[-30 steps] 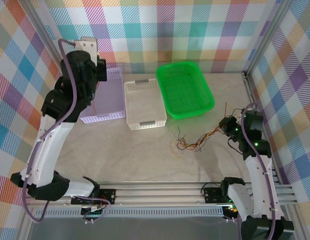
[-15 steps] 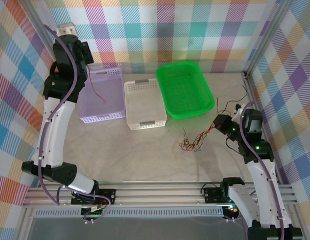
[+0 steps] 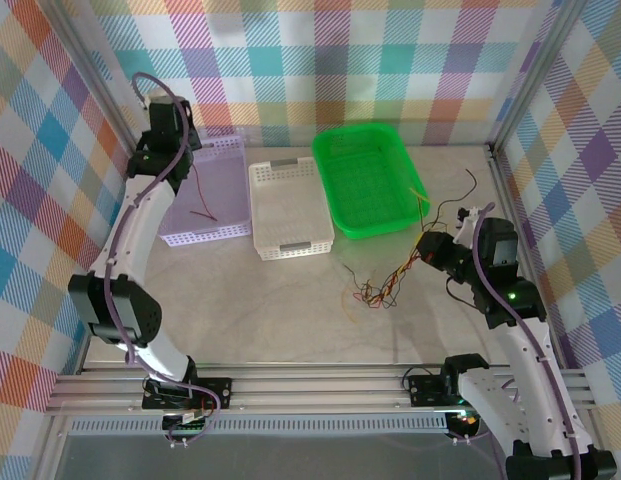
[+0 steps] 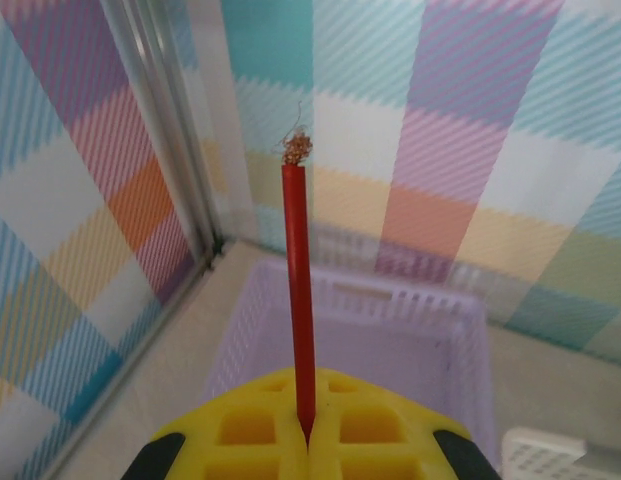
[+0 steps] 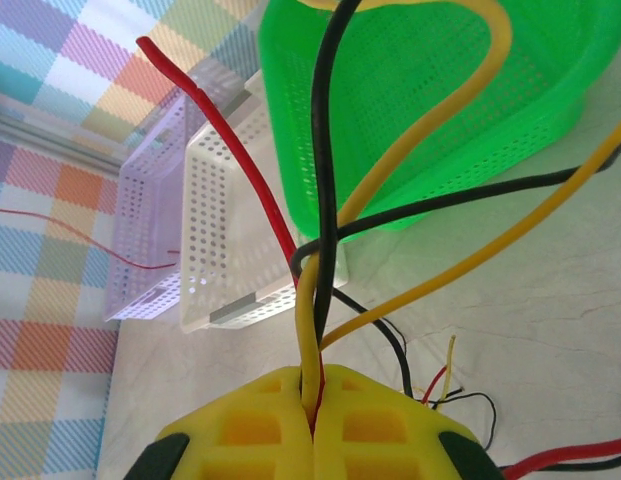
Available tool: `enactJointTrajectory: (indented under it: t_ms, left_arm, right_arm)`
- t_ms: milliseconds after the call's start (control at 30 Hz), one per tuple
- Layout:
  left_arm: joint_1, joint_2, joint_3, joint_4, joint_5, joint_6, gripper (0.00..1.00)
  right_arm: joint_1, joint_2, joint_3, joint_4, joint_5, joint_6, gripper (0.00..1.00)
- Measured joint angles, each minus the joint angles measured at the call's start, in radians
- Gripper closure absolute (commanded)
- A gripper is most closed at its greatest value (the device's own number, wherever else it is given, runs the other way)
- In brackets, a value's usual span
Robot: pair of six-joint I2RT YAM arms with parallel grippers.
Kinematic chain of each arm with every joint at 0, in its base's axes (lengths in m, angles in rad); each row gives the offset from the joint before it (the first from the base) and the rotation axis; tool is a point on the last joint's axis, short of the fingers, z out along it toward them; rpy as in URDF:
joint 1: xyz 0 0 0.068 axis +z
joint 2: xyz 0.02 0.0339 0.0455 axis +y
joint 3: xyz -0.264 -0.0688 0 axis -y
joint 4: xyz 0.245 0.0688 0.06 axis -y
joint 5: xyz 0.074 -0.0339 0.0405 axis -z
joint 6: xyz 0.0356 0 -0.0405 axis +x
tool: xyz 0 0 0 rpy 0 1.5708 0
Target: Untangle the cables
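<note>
Left wrist view is showing the left tool [image 4: 308, 440] with its two yellow pads pressing together on one red wire [image 4: 298, 300]. The wire is sticking straight up and its tip is looking frayed. In the top external view this arm is sitting lower than a moment ago, over the purple basket [image 3: 230, 160] by the back wall. The loose end of the red wire is now hanging down over that basket. I cannot tell if it is touching the bottom. So one wire is looking free of the knot and nearly put away. I am guessing that letting go comes next.

The right tool [image 5: 312, 425] is squeezing shut on several red, black and yellow cables [image 3: 382, 288] at once. It is now sitting closer to the green basket [image 3: 370, 180] than before. The bunch is trailing from it down onto the bench [image 3: 250, 300]. The cables are crossing over each other, so lots of sorting is waiting.

The white basket [image 3: 290, 210] is standing between the other two. The near wall of the green basket is close to the right tool, and loose ends could be catching on it.
</note>
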Motion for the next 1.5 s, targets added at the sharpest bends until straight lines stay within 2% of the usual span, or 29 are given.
enactJointTrajectory:
  t_ms: [233,467,567,633,667,767,967,1100,1233,1400,1500]
  left_arm:
    - [0.044,0.099,-0.102,-0.006,0.060,-0.111,1.00]
    - [0.051,0.259,-0.019,-0.087,0.165,-0.172,1.00]
    - [0.051,0.343,0.026,-0.127,0.198,-0.180,0.82]
    - [0.051,0.378,0.035,-0.153,0.216,-0.187,0.78]
    - [0.051,0.388,0.035,-0.165,0.222,-0.190,0.73]
    - [0.051,0.396,0.033,-0.188,0.242,-0.198,0.53]
    - [0.051,0.391,0.053,-0.211,0.271,-0.193,0.29]
    - [0.051,0.360,0.097,-0.249,0.304,-0.192,0.20]
    - [0.051,0.272,0.121,-0.270,0.364,-0.200,0.16]
    - [0.036,0.037,0.034,-0.257,0.492,-0.268,0.13]
    - [-0.017,-0.132,-0.070,-0.235,0.554,-0.322,0.11]
  right_arm:
    - [0.033,-0.013,0.000,0.024,-0.056,-0.004,1.00]
    - [0.050,-0.015,0.000,0.024,-0.074,-0.015,1.00]
    - [0.054,-0.015,0.000,0.024,-0.078,-0.019,1.00]
    - [0.057,-0.015,0.000,0.024,-0.082,-0.020,1.00]
    - [0.060,-0.014,0.000,0.024,-0.082,-0.021,1.00]
    - [0.065,-0.010,0.001,0.024,-0.088,-0.022,1.00]
    - [0.074,0.011,0.006,0.032,-0.108,-0.021,1.00]
    - [0.075,0.035,0.011,0.044,-0.124,-0.017,1.00]
    - [0.075,0.068,0.018,0.057,-0.138,-0.017,1.00]
    - [0.076,0.097,0.019,0.106,-0.192,-0.008,1.00]
    - [0.076,0.098,0.018,0.153,-0.243,0.002,1.00]
